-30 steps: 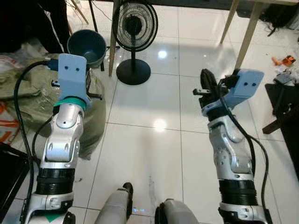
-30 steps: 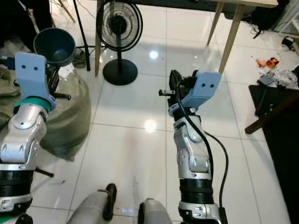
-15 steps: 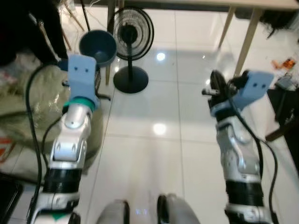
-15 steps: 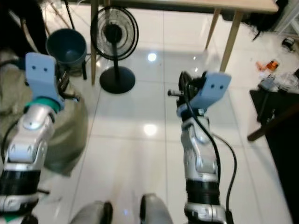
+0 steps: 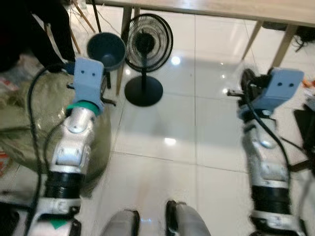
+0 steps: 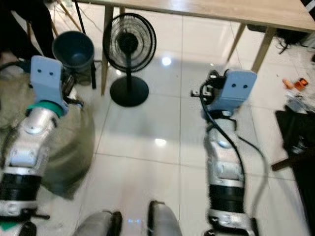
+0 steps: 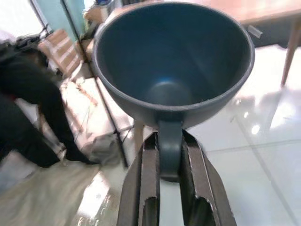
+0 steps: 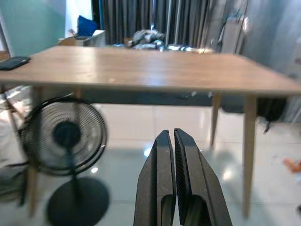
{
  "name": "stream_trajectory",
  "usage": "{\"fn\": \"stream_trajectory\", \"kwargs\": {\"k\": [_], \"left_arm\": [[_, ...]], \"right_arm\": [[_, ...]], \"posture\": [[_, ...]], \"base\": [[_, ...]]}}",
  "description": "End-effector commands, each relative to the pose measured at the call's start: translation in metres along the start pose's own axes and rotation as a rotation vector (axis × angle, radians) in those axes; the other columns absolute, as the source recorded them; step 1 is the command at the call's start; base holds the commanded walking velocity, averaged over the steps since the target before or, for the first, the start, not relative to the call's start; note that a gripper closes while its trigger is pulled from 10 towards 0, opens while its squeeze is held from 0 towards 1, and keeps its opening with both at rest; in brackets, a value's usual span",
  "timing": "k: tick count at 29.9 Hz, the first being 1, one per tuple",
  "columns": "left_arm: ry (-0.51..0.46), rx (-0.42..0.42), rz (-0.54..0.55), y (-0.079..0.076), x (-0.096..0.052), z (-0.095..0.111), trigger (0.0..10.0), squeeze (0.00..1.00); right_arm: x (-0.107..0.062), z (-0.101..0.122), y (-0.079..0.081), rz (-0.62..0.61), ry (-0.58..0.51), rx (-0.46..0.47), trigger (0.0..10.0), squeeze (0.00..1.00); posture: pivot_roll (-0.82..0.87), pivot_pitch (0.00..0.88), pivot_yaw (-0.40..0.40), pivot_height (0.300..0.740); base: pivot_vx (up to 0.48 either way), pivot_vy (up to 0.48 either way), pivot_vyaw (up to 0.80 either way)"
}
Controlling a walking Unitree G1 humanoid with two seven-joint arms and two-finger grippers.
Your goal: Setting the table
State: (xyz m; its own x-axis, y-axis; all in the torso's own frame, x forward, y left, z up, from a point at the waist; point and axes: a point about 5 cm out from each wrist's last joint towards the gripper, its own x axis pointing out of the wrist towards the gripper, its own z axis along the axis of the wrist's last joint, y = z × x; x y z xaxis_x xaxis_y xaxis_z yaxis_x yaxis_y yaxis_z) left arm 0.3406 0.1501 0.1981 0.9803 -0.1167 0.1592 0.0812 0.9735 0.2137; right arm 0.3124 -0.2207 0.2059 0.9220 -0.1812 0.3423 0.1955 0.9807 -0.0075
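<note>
The left gripper pinches the handle of one dark blue cup, held upright in the air, mouth up, its handle toward the wrist. The right gripper is pressed together on nothing, aimed at the near edge of one wooden table. One black fan stands on the tiled floor below that edge.

The glossy white tiled floor carries a black pedestal fan far centre, a wooden table behind it, and an olive sack at left.
</note>
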Motion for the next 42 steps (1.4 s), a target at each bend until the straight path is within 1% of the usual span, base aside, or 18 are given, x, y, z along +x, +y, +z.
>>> {"fn": "stream_trajectory", "kwargs": {"k": [1, 2, 3, 4, 5, 7, 8, 12, 14, 15, 17, 21, 25, 34, 42], "left_arm": [[-0.003, -0.005, 0.016, 0.007, 0.000, -0.002, 10.0, 0.00], [-0.003, -0.005, 0.016, 0.007, 0.000, -0.002, 10.0, 0.00], [-0.005, -0.009, 0.011, 0.006, 0.003, -0.001, 10.0, 0.00], [-0.005, -0.009, 0.011, 0.006, 0.003, -0.001, 10.0, 0.00], [-0.009, -0.015, 0.001, 0.005, 0.005, -0.001, 10.0, 0.00], [-0.022, -0.027, -0.032, 0.000, 0.007, 0.002, 10.0, 0.00], [-0.030, -0.029, -0.052, -0.004, 0.006, 0.004, 10.0, 0.00], [-0.035, -0.029, -0.064, -0.006, 0.006, 0.004, 10.0, 0.00], [-0.040, -0.028, -0.094, -0.015, -0.001, 0.004, 10.0, 0.00], [-0.040, -0.028, -0.094, -0.015, -0.001, 0.004, 10.0, 0.00], [-0.041, -0.034, -0.101, -0.019, -0.004, 0.003, 10.0, 0.00], [-0.041, -0.036, -0.099, -0.020, -0.005, 0.002, 10.0, 0.00], [-0.046, -0.037, -0.089, -0.017, -0.004, 0.001, 10.0, 0.00], [-0.049, -0.037, -0.084, -0.015, -0.003, 0.001, 10.0, 0.00], [-0.047, -0.038, -0.079, -0.016, -0.004, 0.001, 10.0, 0.00]], "right_arm": [[-0.003, -0.004, 0.002, 0.002, 0.020, -0.005, 10.0, 0.00], [-0.003, -0.004, 0.002, 0.002, 0.020, -0.005, 10.0, 0.00], [-0.003, -0.001, -0.004, 0.000, 0.017, -0.014, 10.0, 0.00], [-0.003, -0.001, -0.004, 0.000, 0.017, -0.014, 10.0, 0.00], [-0.003, 0.001, -0.008, -0.002, 0.015, -0.021, 10.0, 0.00], [-0.004, 0.003, -0.010, -0.001, 0.009, -0.006, 10.0, 0.00], [-0.004, 0.002, -0.010, 0.013, 0.009, 0.018, 10.0, 0.00], [-0.004, 0.001, -0.009, 0.024, 0.008, 0.036, 10.0, 0.00], [-0.007, -0.002, -0.006, 0.055, 0.005, 0.094, 10.0, 0.00], [-0.007, -0.002, -0.006, 0.055, 0.005, 0.094, 10.0, 0.00], [-0.009, -0.004, -0.001, 0.075, 0.009, 0.121, 10.0, 0.00], [-0.009, -0.005, 0.001, 0.079, 0.013, 0.122, 10.0, 0.00], [-0.006, -0.006, 0.003, 0.081, 0.028, 0.124, 10.0, 0.00], [-0.006, -0.007, 0.002, 0.080, 0.036, 0.124, 10.0, 0.00], [-0.005, -0.007, 0.002, 0.081, 0.033, 0.127, 10.0, 0.00]], "posture": [[0.02, 0.065, 0.031, 0.740], [0.02, 0.065, 0.031, 0.740], [0.02, 0.065, 0.034, 0.740], [0.02, 0.065, 0.034, 0.740], [0.01, 0.065, 0.040, 0.740], [0.00, 0.066, 0.044, 0.740], [0.00, 0.068, 0.049, 0.740], [0.00, 0.068, 0.049, 0.740], [0.00, 0.074, 0.052, 0.740], [0.00, 0.074, 0.052, 0.740], [0.01, 0.079, 0.041, 0.740], [0.01, 0.079, 0.041, 0.740], [0.02, 0.082, 0.032, 0.740], [0.02, 0.086, 0.031, 0.740], [0.02, 0.088, 0.029, 0.740]], "base": [[0.458, 0.000, 0.00], [0.458, 0.000, 0.00], [0.454, 0.000, 0.00], [0.454, 0.000, 0.00], [0.454, 0.000, 0.00], [0.454, 0.000, 0.00], [0.450, 0.000, 0.00], [0.452, 0.000, 0.00], [0.450, 0.000, 0.00], [0.450, 0.000, 0.00], [0.452, 0.000, 0.00], [0.450, 0.000, 0.00], [0.450, 0.000, -0.80], [0.451, 0.000, -0.80], [0.452, 0.000, 0.00]]}}
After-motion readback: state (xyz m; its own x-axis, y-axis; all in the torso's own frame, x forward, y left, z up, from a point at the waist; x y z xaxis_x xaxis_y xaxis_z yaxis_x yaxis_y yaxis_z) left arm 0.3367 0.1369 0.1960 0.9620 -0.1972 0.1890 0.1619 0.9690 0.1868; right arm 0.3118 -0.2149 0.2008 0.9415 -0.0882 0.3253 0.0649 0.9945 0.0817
